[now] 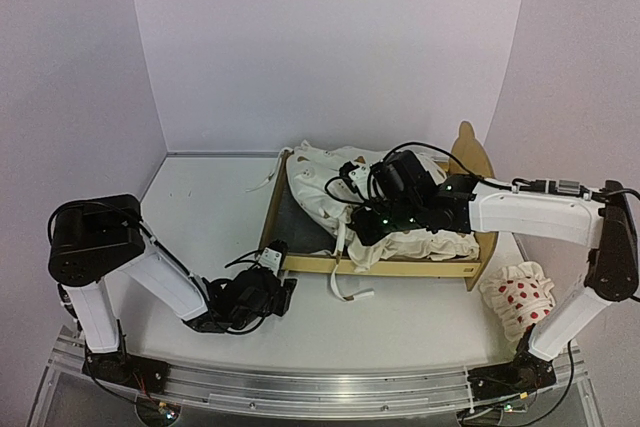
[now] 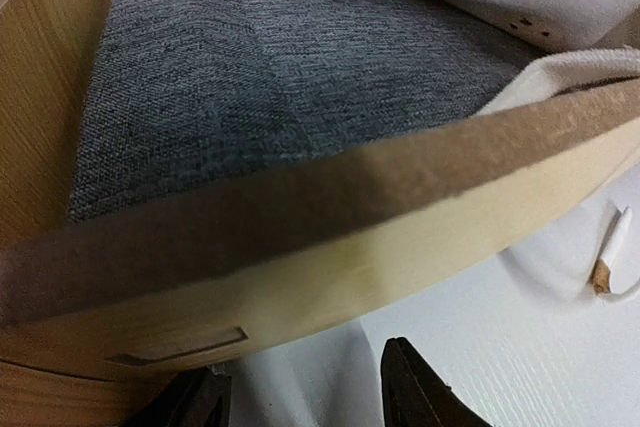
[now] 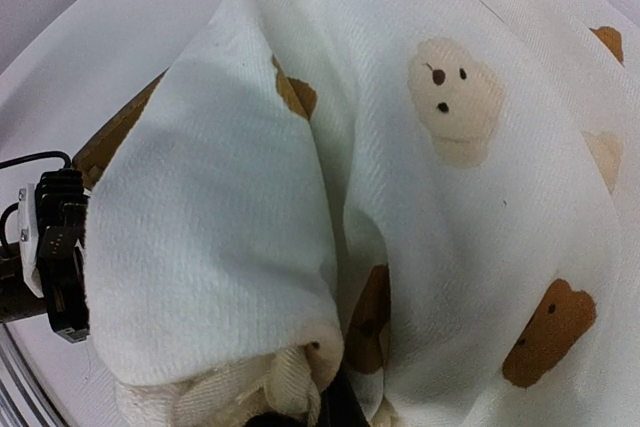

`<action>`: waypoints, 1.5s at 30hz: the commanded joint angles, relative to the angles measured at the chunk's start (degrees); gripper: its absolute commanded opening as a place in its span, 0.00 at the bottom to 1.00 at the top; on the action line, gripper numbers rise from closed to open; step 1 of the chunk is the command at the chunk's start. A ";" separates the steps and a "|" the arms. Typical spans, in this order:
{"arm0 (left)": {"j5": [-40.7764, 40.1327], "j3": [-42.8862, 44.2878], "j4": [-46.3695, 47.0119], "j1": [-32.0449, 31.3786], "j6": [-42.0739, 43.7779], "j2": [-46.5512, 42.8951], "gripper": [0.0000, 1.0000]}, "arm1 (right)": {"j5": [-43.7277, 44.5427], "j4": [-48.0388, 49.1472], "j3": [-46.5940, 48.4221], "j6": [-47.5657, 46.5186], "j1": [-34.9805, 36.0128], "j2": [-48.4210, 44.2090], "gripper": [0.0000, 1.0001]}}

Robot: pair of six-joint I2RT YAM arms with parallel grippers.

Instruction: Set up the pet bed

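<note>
Nearest, low on the white surface at left of centre: left claw, fingers apart with nothing between them, just in front of the near left corner of the frame and not gripping it.

Near right, beside the right arm: small white red-dotted pillow, on the surface and off the bed. Likely a step not yet done.

Just beyond the left claw: small light plywood pet bed with low side rails, upright at mid-surface, long side facing near. Frame in place, then. One white tie of the bedding trailing over the near rail onto the surface.

Inside the frame at left: dark grey felt base, bare and uncovered there.

Over the middle and right of the bed: right claw, clamped shut on a fold of the cream bear-print ruffled cushion. Bunched and heaped rather than flat, part spilling over the far left rail.

Farthest, at the right end: bear-ear headboard.

Judged about halfway. Left to do, probably: spreading the cushion flat over the felt, sorting the ties, adding the pillow.
</note>
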 commanded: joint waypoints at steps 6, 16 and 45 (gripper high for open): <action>-5.34 1.34 15.53 0.18 4.98 7.11 0.47 | 0.42 -1.29 1.58 0.19 -0.27 0.91 0.00; -6.93 4.20 22.24 0.18 7.83 13.05 0.29 | 0.43 -1.33 1.58 -0.04 -0.27 1.67 0.00; 3.16 -4.05 -13.89 -5.89 -2.26 -14.07 0.00 | -1.98 -1.97 9.22 0.35 -0.27 6.29 0.00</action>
